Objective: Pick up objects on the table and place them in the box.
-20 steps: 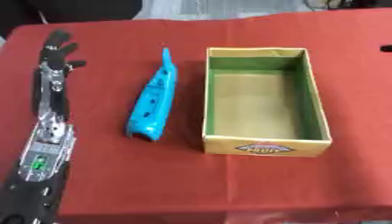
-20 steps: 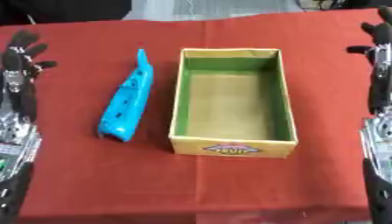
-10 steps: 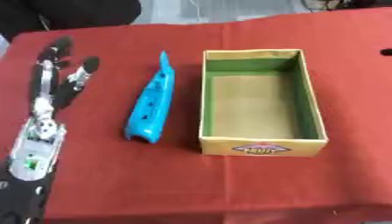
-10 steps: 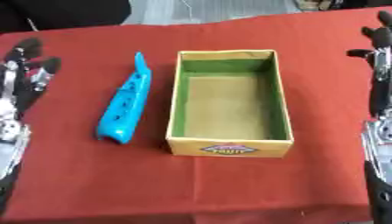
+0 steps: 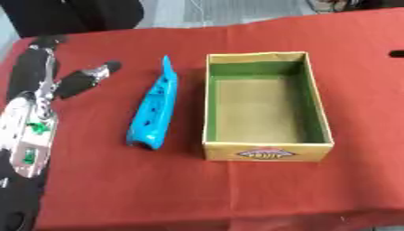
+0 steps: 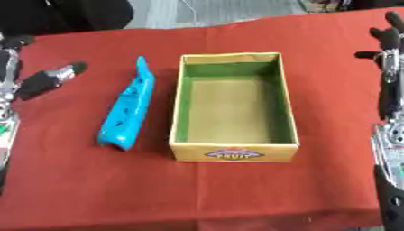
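A red cloth covers the desk [image 5: 110,189], smooth and flat right out to its front edge, with plenty of bare room along the near side and in the strip left of the toy. Biggest piece on it is the box [image 5: 266,104], a rectangular cardboard carton standing open-topped right of centre, yellow-brown outside, green on the inner walls, a printed label on its near end, nothing inside but its plain floor.

Over on the left, the left robot hand [image 5: 47,81] reaches in along the desk's edge, black with silver, fingers straight and spread, thumb angled out toward the toy. It grips nothing. The right robot hand [image 6: 387,49] shows at the right edge, fingers pointing up and relaxed, also empty, well apart from the box.

Between the left robot hand and the box lies the toy [image 5: 154,113], a long glossy blue plastic shape, narrow pointed end away from the robot, blunt end nearer. It rests flat on the cloth just beside the box's left wall, not touching it, and near the left thumb with clear cloth between them.
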